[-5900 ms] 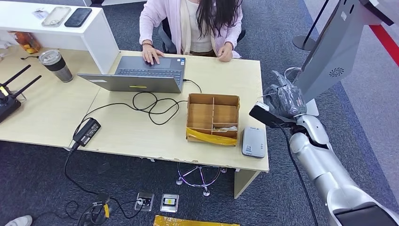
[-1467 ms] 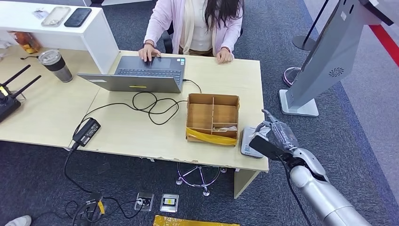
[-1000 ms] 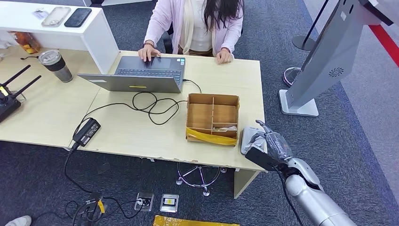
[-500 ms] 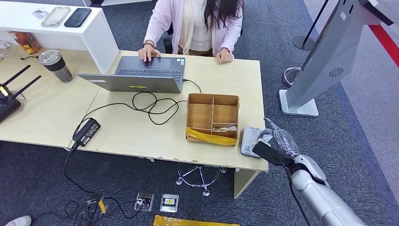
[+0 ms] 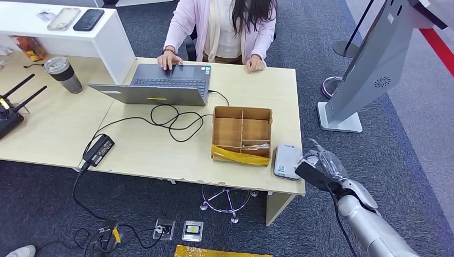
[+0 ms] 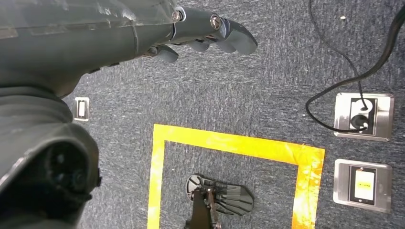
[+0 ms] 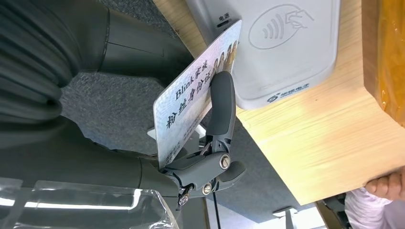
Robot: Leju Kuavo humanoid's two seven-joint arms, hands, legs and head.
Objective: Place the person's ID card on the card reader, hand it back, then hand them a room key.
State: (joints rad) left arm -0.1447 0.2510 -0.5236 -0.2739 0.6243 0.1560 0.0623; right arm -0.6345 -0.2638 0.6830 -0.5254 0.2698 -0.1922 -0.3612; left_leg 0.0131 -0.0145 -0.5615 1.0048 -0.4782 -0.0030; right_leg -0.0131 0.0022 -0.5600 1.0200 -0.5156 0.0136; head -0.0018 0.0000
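The grey card reader (image 5: 287, 160) lies flat at the near right corner of the wooden table (image 5: 160, 152). My right hand (image 5: 321, 167) hovers just off the table's right edge beside the reader, pinching the ID card (image 7: 196, 95). In the right wrist view the card stands tilted next to the reader (image 7: 282, 47), a dark finger (image 7: 222, 109) across its printed face. A white key card (image 5: 258, 145) lies in a compartment of the wooden box (image 5: 242, 134). My left hand (image 6: 143, 33) hangs over the carpet, fingers loosely extended, holding nothing. The person (image 5: 219, 32) sits at the far side.
An open laptop (image 5: 155, 83) with its cable and power brick (image 5: 99, 150) takes the table's middle. A grey kiosk stand (image 5: 375, 64) rises to the right of the table. A cup (image 5: 64, 74) and a router (image 5: 10, 110) sit at the left.
My right hand with the ID card has drawn back from above the card reader and moved right, past the table's edge. The reader's top is uncovered now.
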